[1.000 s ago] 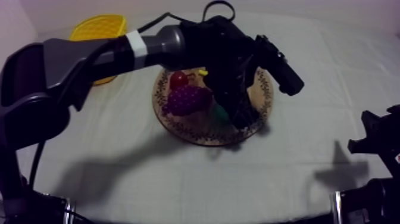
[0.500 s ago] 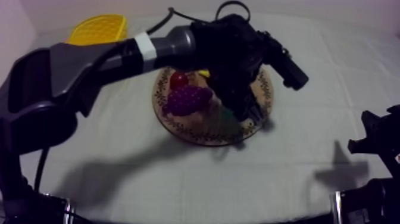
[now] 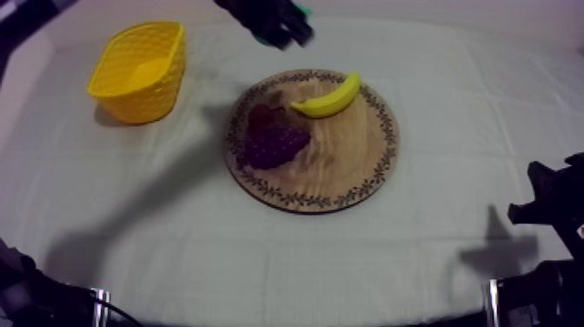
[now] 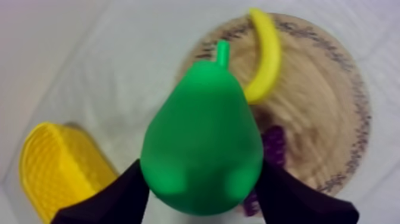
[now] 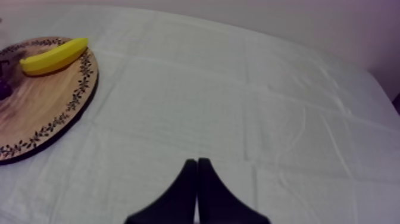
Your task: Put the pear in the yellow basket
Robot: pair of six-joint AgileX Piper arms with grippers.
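Note:
The green pear (image 4: 202, 143) hangs in the air with my left gripper (image 4: 202, 174) shut on it, one black finger (image 4: 116, 199) at each side. Seen from above, that gripper (image 3: 276, 22) is high over the table's far edge, right of the yellow basket (image 3: 139, 70) and beyond the round wooden board (image 3: 348, 165), with a bit of the pear (image 3: 301, 9) showing green. In the left wrist view the basket (image 4: 56, 170) lies below and beside the pear, and the board (image 4: 333, 107) behind it. My right gripper (image 5: 196, 164) is shut on nothing over bare cloth.
On the board lie a banana (image 3: 328, 97), a bunch of purple grapes (image 3: 274, 143) and a small red fruit (image 3: 261, 115). My right arm (image 3: 552, 209) rests at the table's right edge. The right wrist view has the board (image 5: 41, 113) and banana (image 5: 53, 56) beside open cloth.
My left arm has risen off the board with the pear and swung toward the far edge, uncovering the board and banana. The right arm has not moved.

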